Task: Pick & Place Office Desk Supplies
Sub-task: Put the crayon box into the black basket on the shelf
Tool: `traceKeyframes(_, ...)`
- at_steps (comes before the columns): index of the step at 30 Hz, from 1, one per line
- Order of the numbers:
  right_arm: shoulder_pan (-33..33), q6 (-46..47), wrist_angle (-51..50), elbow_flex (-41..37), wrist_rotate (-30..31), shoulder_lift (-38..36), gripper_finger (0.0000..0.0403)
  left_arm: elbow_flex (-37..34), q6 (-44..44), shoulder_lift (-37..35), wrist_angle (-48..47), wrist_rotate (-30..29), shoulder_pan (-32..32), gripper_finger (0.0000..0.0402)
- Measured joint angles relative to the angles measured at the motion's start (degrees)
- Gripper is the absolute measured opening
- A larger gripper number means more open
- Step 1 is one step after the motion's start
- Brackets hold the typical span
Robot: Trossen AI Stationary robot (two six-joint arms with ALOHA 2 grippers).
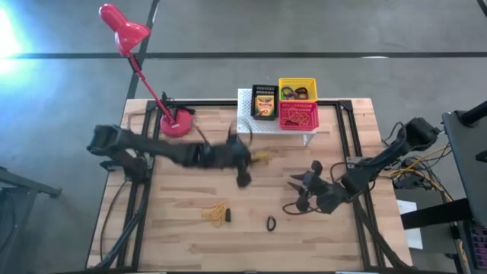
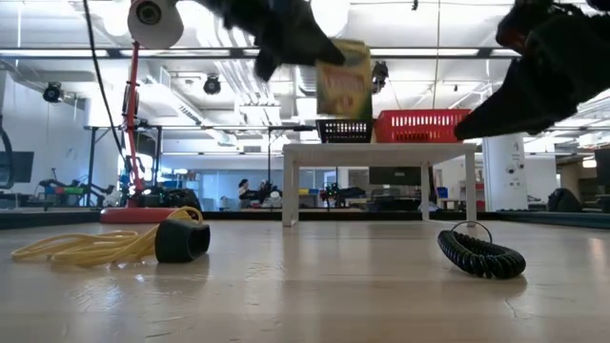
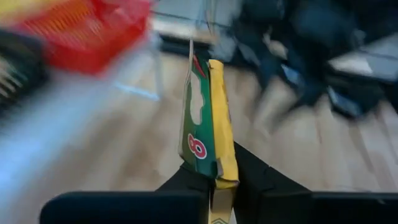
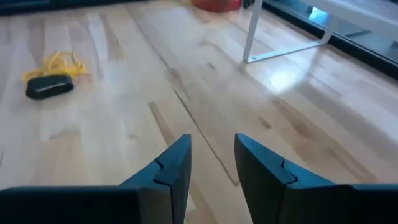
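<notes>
Yellow-and-green, the crayon box [image 3: 208, 124] sat pinched between the left hand's [image 3: 214, 177] fingers, lifted clear of the tabletop [image 1: 183, 198] near the white stand [image 1: 245, 106]. The right hand [image 4: 211, 162] hovered parted and empty. The low view and the left wrist view showed the box [image 2: 344, 78] airborne.

Bright ceiling light, glare at the high view's left edge, left wrist view motion-blurred.

Left gripper [image 3: 214, 180] fingers clamped shut, right gripper [image 4: 211, 163] fingers parted
</notes>
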Motion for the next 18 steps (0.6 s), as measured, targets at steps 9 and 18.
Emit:
traceKeyframes(9,-0.36,-3.76,17.11,-5.82,2.57,2.90,0.0121,24.25,12.29,2.23,-18.62,19.29,22.93,0.0033)
traceKeyframes(18,-0.76,-6.41,22.02,-5.99,3.60,4.51,0.0121,39.37,12.91,16.42,-23.41,39.85,37.86,0.0033)
